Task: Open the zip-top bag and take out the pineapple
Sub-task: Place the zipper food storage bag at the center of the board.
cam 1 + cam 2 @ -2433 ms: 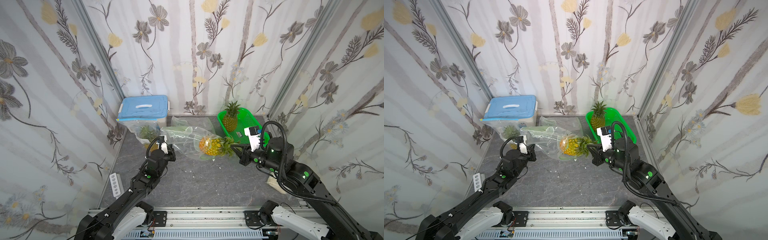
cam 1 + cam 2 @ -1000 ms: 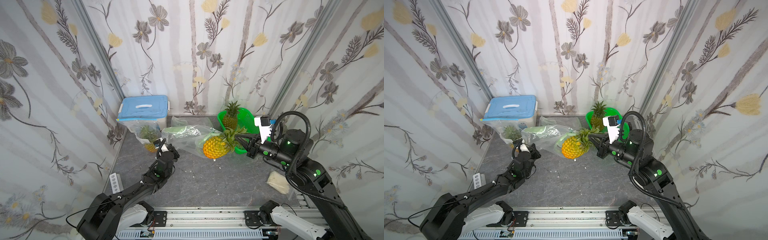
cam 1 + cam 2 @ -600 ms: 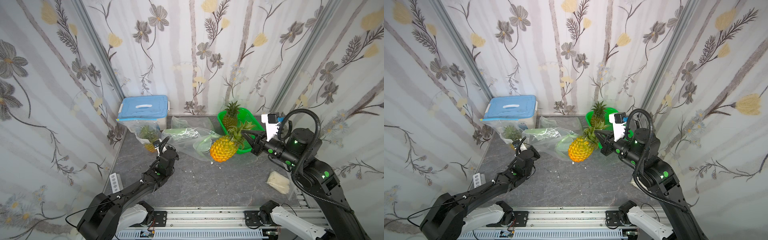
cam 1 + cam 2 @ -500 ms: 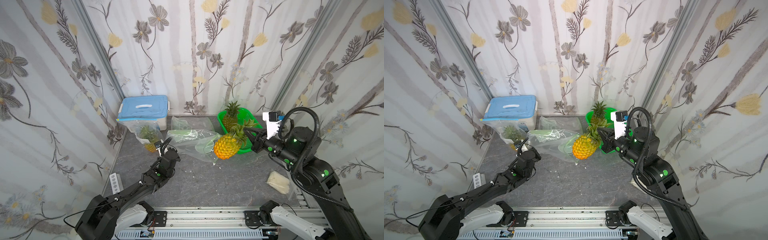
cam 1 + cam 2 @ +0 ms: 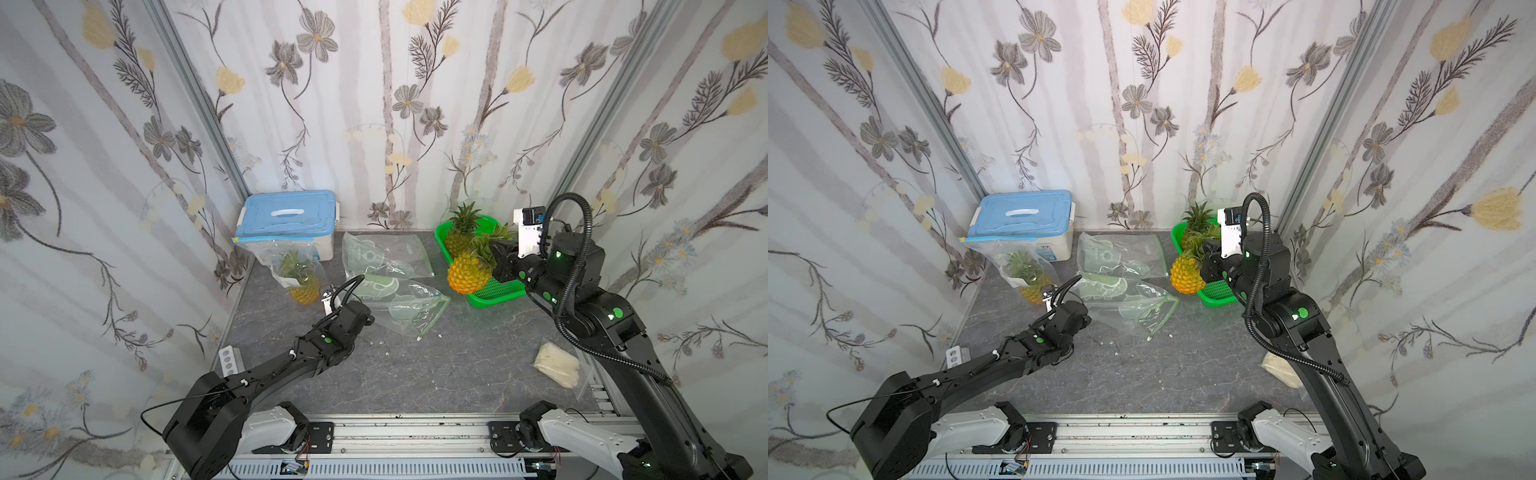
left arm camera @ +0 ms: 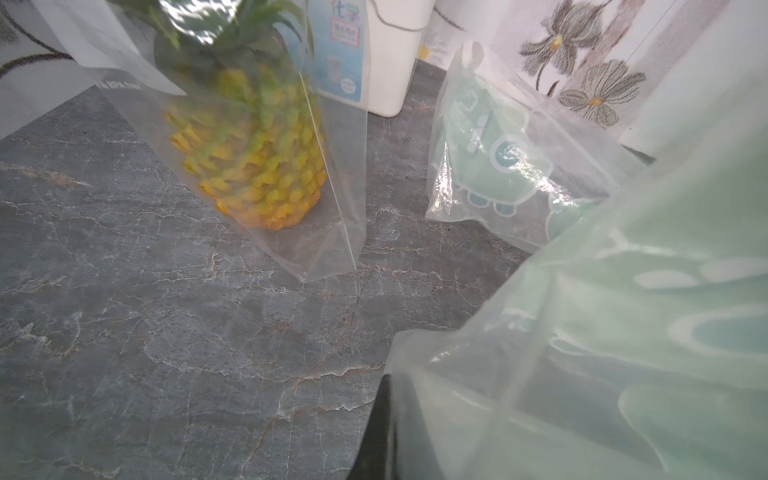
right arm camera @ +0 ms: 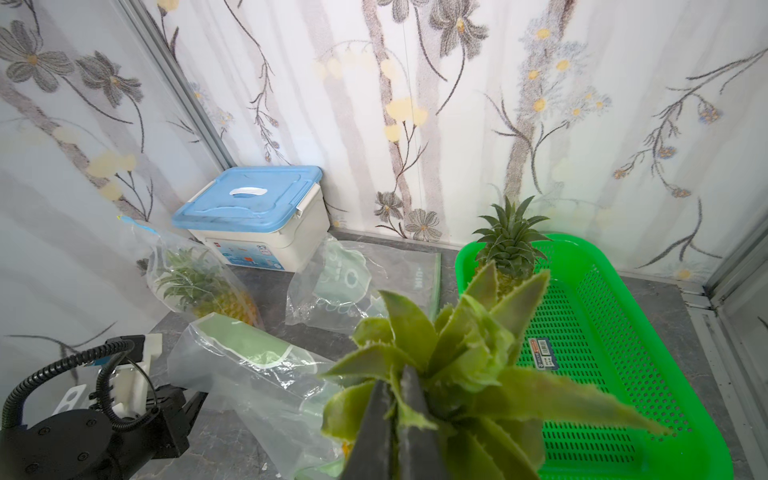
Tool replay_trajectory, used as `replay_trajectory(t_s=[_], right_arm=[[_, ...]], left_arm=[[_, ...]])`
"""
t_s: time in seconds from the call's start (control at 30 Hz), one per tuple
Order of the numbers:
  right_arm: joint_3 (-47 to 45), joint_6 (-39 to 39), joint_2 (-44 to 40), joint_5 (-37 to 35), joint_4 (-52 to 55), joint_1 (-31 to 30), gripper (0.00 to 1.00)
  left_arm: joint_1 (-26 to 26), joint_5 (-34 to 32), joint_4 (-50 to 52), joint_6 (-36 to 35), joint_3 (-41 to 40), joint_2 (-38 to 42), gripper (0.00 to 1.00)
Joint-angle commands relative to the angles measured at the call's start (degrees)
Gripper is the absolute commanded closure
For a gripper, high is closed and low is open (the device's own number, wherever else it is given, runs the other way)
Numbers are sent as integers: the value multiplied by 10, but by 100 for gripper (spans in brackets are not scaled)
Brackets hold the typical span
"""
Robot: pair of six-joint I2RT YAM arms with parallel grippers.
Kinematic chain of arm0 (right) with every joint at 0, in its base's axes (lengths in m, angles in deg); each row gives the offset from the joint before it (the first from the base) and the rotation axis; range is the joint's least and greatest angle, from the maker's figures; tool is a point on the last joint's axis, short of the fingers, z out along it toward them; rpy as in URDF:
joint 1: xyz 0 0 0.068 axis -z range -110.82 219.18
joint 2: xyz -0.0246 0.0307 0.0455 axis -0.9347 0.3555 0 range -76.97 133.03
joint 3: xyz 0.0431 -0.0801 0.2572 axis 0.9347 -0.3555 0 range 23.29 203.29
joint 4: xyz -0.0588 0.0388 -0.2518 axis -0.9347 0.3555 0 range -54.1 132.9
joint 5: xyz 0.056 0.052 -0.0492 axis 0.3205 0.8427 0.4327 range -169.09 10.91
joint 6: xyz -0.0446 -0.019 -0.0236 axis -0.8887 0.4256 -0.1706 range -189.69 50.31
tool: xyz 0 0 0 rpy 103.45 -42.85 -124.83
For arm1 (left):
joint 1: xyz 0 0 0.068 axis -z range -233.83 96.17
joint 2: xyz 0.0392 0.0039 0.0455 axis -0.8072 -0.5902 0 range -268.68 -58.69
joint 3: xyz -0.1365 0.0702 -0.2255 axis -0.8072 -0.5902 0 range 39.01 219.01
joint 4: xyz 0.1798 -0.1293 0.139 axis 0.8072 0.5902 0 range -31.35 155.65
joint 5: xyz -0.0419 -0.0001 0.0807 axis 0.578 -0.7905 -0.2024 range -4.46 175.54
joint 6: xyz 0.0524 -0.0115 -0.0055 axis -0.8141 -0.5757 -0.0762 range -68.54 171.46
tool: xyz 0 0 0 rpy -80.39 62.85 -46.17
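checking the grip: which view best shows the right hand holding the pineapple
Right wrist view: the right hand is shut on the pineapple crown, close up. Both top views show the whole pineapple, the grip small among leaves. The left wrist view misses it.

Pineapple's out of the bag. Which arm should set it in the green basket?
Right. The right gripper is shut on the crown of the pineapple, close by the green basket; the left gripper is pinching the empty bag.

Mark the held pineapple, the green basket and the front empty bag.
held pineapple [image 5: 467,274], in a top view, yellow body
green basket [image 5: 498,288], in a top view, bare mesh floor
front empty bag [image 5: 409,309], in a top view, clear middle
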Motion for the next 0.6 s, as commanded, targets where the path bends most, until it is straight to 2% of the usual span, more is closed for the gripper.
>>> replay_trajectory(t_s=[0.0,0.17,0.27,0.37,0.57], right_arm=[[4,-22,20,-43,-66,6,100],[-10,-36,77,-79,-101,24,100],[-9,-35,117,-86,-122,44,100],[-2,-39,153,-95,-138,55,100],[40,-66,229,-148,-141,64,100]], left_arm=[[2,25,17,16,15,-10,100],[6,46,55,2,29,14,60],[9,62,86,-9,38,47,48],[12,69,117,-13,42,78,45],[12,50,149,-13,36,131,44]])
